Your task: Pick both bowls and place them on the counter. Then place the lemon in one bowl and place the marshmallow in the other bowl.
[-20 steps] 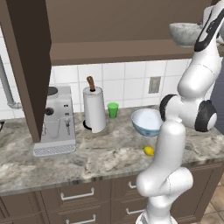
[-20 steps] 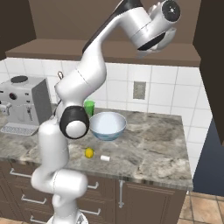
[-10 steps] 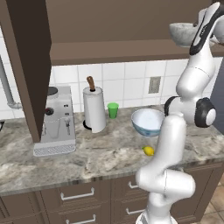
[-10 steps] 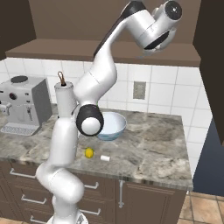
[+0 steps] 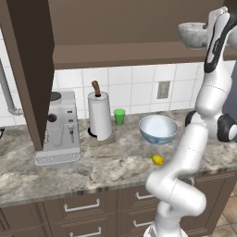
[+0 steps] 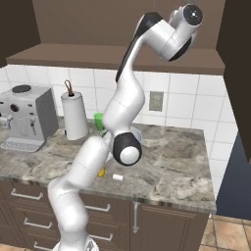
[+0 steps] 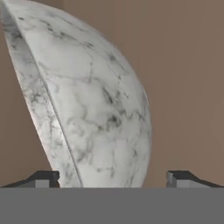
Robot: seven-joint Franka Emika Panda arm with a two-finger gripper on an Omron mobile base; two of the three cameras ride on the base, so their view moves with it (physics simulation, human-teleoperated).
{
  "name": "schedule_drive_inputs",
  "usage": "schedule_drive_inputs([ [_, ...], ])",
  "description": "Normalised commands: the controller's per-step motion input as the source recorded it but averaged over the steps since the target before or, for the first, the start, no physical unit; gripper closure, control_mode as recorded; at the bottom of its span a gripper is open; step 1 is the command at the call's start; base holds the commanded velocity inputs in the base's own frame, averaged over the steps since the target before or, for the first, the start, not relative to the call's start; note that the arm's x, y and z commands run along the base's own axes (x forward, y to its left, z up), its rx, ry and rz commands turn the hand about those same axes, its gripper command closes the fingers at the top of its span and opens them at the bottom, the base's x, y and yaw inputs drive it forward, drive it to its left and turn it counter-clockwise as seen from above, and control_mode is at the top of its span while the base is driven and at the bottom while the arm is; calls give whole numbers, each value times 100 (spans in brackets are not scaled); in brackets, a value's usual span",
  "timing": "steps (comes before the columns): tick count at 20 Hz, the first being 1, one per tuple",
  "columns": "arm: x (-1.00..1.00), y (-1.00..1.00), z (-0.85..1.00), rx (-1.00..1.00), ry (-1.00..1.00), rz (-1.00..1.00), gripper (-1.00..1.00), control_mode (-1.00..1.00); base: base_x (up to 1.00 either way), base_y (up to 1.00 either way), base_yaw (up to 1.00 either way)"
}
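Writing: none is seen on any item.
End effector: spread wide, its fingertips set either side of the marbled bowl.
Patterned bowl: set on the table, near the lemon.
Marshmallow: laid on the table.

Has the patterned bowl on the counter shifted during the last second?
No. The patterned bowl sits at the same spot right of the green cup and behind the lemon as before; only the arm swung.
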Motion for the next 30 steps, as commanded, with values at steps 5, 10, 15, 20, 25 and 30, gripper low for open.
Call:
schedule_drive_inputs([
  [5, -14, -7, 1, 0, 34, 10, 100, -100, 0, 0, 0],
  [10, -17, -4, 32, 1, 31, 7, 100, -100, 0, 0, 0],
  [15, -54, 19, 30, 1, 15, 9, 100, -100, 0, 0, 0],
  [20, -68, 13, 28, 7, 7, 6, 100, -100, 0, 0, 0],
  [25, -78, 10, 21, 8, 0, 2, 100, -100, 0, 0, 0],
  [30, -79, 25, 6, 6, 3, 0, 100, -100, 0, 0, 0],
])
